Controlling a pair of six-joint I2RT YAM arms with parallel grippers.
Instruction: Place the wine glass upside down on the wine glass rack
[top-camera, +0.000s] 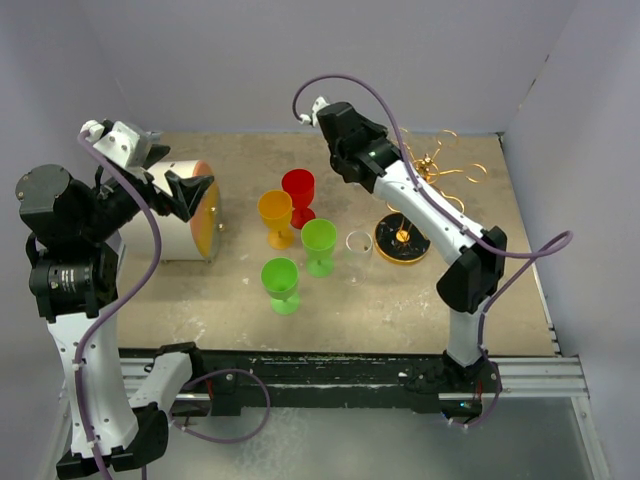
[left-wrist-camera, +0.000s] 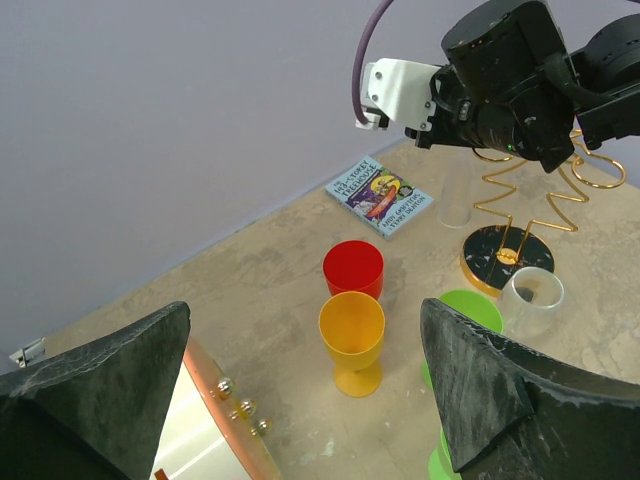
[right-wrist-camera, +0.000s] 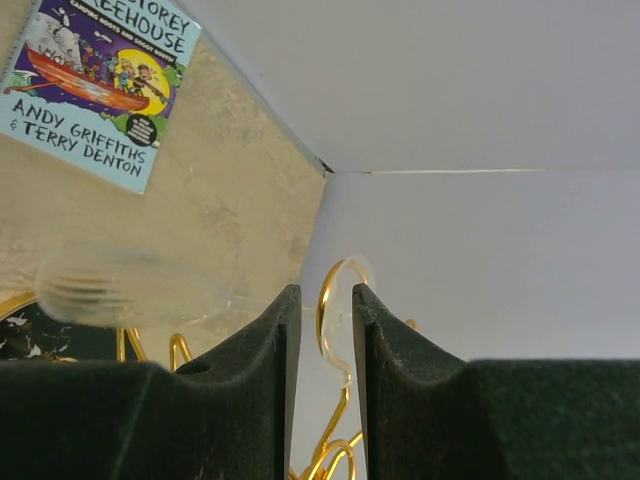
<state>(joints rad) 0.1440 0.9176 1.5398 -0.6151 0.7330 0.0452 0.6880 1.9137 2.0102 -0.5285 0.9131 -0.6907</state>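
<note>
Overhead, my right arm (top-camera: 420, 200) reaches across the wine glass rack (top-camera: 445, 172), hiding the hanging spot, while a spare clear glass (top-camera: 358, 250) stands upright just beside the rack's black base (top-camera: 388, 247), near the coloured goblets (top-camera: 319, 240). From my left wrist, my left claw (left-wrist-camera: 305, 320) gapes wide and empty, and the wine glass (left-wrist-camera: 455, 198) appears to hang bowl-down from the rack, under my right wrist. From the right wrist, my right claw (right-wrist-camera: 325, 295) is narrow, a gold loop (right-wrist-camera: 321, 305) showing in the gap; I cannot tell whether it pinches the glass's foot. I judge this the release: spread slowly, confirm the loop carries the foot, then back out straight without nudging the wire.
</note>
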